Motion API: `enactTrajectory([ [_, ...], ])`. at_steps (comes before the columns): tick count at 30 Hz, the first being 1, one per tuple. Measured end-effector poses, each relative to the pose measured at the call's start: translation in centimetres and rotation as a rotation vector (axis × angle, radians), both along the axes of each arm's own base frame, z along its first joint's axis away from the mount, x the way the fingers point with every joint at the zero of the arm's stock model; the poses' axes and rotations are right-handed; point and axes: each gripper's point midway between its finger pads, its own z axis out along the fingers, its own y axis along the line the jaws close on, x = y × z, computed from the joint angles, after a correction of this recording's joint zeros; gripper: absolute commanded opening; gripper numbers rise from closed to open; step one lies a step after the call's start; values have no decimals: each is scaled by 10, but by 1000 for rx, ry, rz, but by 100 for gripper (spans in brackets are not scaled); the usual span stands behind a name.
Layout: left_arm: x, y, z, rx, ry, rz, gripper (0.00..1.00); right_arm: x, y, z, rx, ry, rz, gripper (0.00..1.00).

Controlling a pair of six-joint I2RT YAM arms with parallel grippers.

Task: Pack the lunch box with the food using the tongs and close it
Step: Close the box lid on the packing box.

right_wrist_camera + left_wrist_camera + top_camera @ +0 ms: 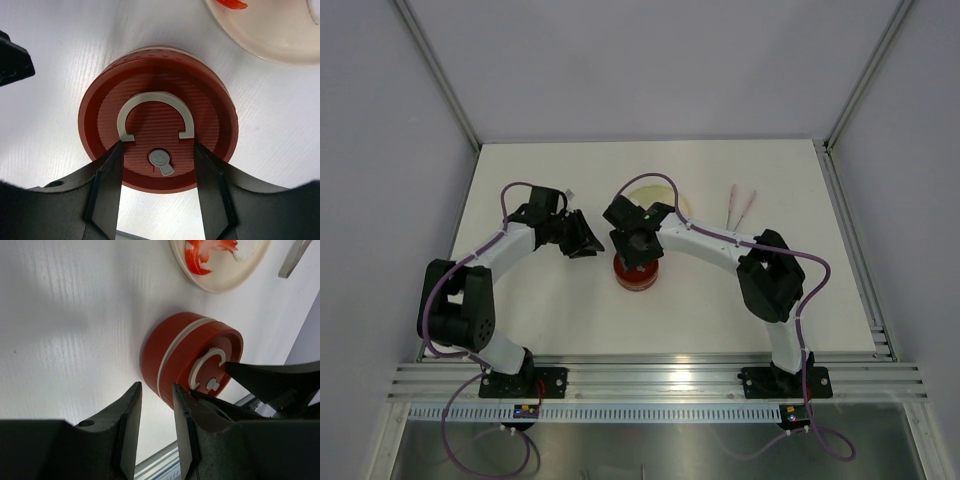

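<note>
The lunch box [636,275] stands at mid-table with its red lid [159,125] on top, white curved handle up. My right gripper [157,150] hangs straight over it, closed on the handle from both sides. Just left of the box is my left gripper [155,390], its jaws a narrow gap apart with nothing between them; one finger is close beside the box wall [167,360]. Red-and-white food strips [205,255] lie on the pale plate [225,282]. The tongs [741,206] lie at the back right.
The pale plate [665,192] sits just behind the box, partly hidden by my right gripper [638,240]. My left gripper [586,242] and right wrist crowd the box from both sides. A metal rail [650,378] runs along the table's near edge.
</note>
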Motion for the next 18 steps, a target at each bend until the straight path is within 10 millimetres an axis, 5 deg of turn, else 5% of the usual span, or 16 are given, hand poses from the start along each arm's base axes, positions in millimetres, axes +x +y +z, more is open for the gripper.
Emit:
enactTrajectory([
  [12,29,-10,-29,-36,38,151,33,2,-2,0,13,4,-97,24],
  [18,21,-32,-47,-62,58,143,33,2,-1,1,28,17,-107,24],
])
